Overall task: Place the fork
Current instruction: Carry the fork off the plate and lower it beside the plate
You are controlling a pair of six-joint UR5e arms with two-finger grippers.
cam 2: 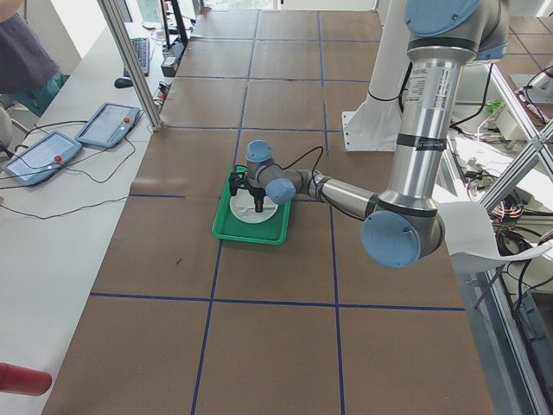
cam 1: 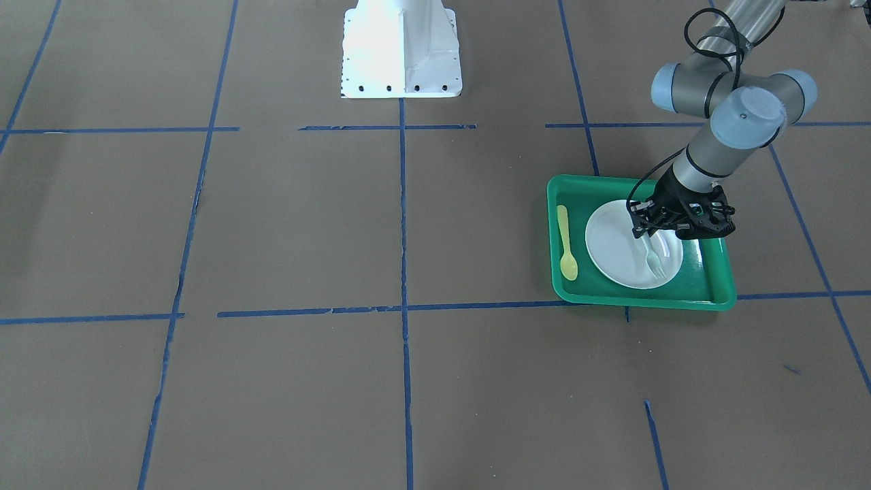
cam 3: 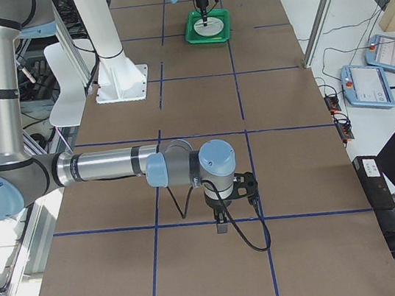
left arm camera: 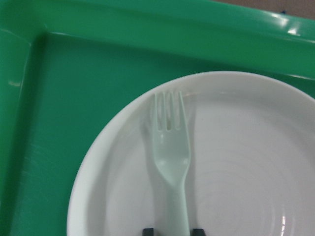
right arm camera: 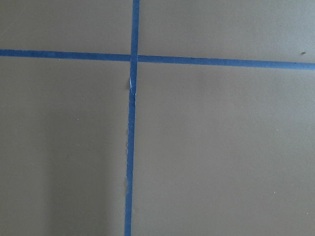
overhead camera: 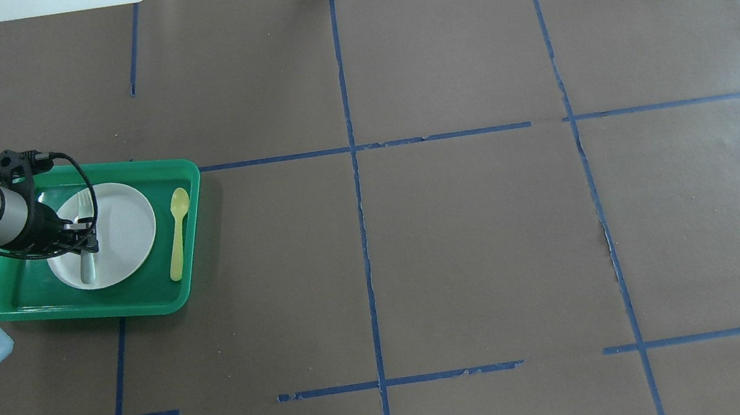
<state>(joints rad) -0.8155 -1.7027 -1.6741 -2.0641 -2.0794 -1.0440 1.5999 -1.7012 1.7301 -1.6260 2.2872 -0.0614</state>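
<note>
The pale white fork point(left arm camera: 171, 147) lies along the left part of a white plate point(left arm camera: 246, 147), tines pointing away from the wrist camera. The plate point(overhead camera: 126, 227) sits in a green tray point(overhead camera: 101, 307). My left gripper point(overhead camera: 85, 244) hangs low over the plate, and its two fingertips stand close on either side of the fork's handle and look shut on it. In the front-facing view the fork point(cam 1: 653, 258) sticks out from under the gripper point(cam 1: 646, 235). My right gripper point(cam 3: 223, 222) shows only in the exterior right view, pointing down over bare table; it is open.
A yellow plastic spoon point(overhead camera: 177, 227) lies in the tray beside the plate, on the side towards the table's middle. The tray's raised rim point(cam 1: 708, 286) surrounds the plate. The robot's white base point(cam 1: 401, 47) stands at the table's edge. Blue tape lines cross the brown table.
</note>
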